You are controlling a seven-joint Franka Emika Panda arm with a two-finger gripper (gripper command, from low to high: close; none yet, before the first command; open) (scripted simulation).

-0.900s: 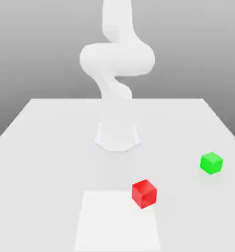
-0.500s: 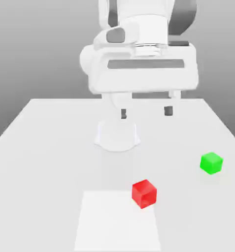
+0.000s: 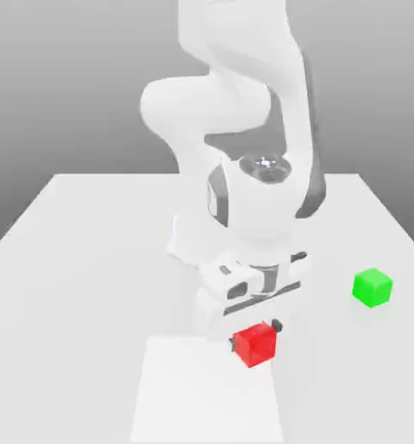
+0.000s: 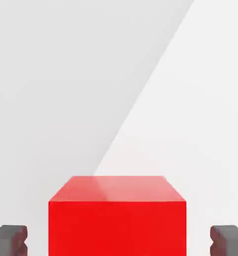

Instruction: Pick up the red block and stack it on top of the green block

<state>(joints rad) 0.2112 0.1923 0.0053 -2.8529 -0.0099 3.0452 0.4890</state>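
Pale surface [image 3: 88, 295] is bearing both cubes; our hand [image 3: 256, 332] is standing open around the red block [image 3: 255, 345], gripping nothing; we are still needing grasp, lift and stacking on the green block [image 3: 372, 288].

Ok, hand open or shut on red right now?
Open: the hand's fingers stand either side of the red block, with a gap between each and the block.

1 red block [image 3: 254, 345] | 1 green block [image 3: 372, 288] | 1 arm [image 3: 236, 104] (white)
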